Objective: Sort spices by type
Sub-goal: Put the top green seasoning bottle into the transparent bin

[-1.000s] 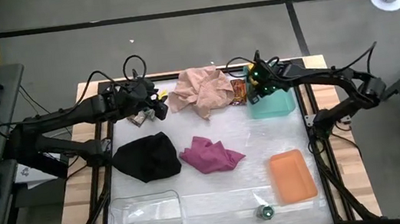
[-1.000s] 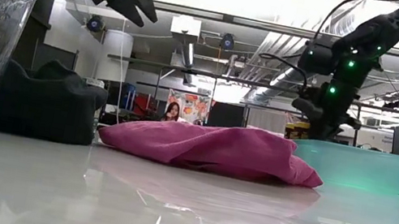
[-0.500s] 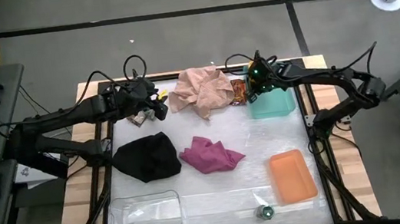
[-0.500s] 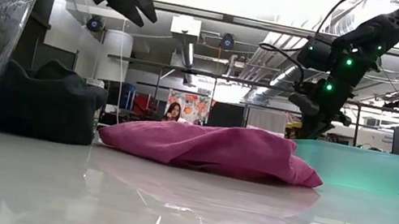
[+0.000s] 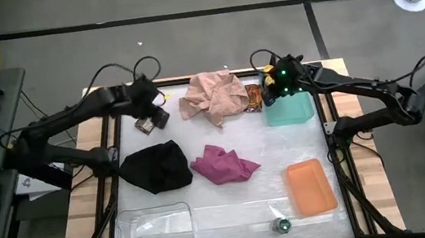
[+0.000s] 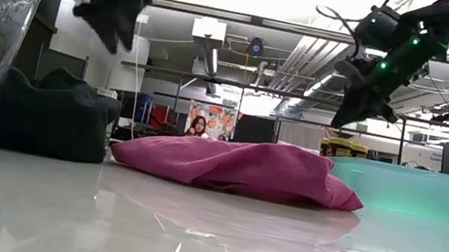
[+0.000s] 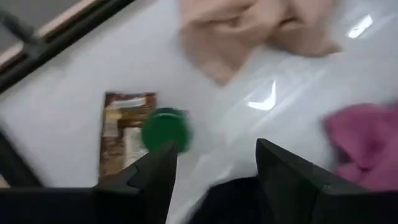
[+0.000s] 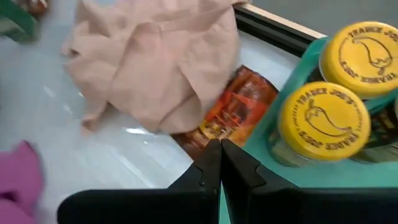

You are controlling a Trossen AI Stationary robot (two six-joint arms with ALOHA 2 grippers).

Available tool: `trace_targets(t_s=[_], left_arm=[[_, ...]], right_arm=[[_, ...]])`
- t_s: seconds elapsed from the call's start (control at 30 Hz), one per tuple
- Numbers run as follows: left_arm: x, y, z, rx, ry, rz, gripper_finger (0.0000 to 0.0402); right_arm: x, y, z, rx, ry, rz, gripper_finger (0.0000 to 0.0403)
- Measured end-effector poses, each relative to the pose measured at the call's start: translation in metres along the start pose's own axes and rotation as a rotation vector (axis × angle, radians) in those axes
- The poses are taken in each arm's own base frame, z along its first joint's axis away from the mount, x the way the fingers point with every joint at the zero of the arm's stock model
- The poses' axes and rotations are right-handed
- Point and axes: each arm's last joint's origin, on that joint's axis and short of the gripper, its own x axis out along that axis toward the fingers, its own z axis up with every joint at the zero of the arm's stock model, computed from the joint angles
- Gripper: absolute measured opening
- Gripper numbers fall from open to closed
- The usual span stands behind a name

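Spices nearest: one small green-lidded round jar [image 5: 281,225] stands alone at the bench's front edge, beside the orange plastic tray [image 5: 311,187].
Spices farther: two yellow-lidded round jars [image 8: 323,123] in the teal plastic tray [image 5: 289,110]; an orange-brown foil packet [image 8: 231,111] against it, half under the beige cloth [image 5: 214,96].
Right gripper [image 5: 277,90]: jaws together, empty; it has lifted off the teal tray, so a drop-off looks finished.
Left gripper [image 5: 154,115]: jaws apart, swung over another packet [image 7: 123,140] and green jar [image 7: 165,129].
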Motion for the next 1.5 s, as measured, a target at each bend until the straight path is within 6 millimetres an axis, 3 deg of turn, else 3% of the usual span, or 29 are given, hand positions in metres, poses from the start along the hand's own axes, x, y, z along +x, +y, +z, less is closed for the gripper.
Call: trace_targets(t_s=[0.3, 0.63, 0.9, 1.3, 1.4, 1.5], left_arm=[[0.035, 0.025, 0.028, 0.028, 0.153, 0.013, 0.0245], [0.056, 0.024, 0.029, 0.038, 0.239, 0.077, 0.0309], [0.081, 0.025, 0.030, -0.031, 0.332, 0.138, 0.0317], [0.106, 0.016, 0.027, -0.085, 0.417, 0.152, 0.0304], [0.107, 0.012, 0.026, -0.073, 0.418, 0.151, 0.0268], [0.107, 0.010, 0.026, -0.070, 0.416, 0.160, 0.0204]], right_arm=[[0.002, 0.002, 0.000, 0.008, 0.020, 0.068, 0.0000], [0.002, 0.002, 0.000, 0.024, 0.024, 0.074, 0.0000], [0.002, 0.002, 0.000, 0.024, 0.024, 0.073, 0.0000], [0.002, 0.002, 0.000, 0.004, 0.024, 0.073, 0.0000], [0.002, 0.002, 0.000, 0.000, 0.024, 0.073, 0.0000], [0.002, 0.002, 0.000, -0.003, 0.024, 0.073, 0.0000]])
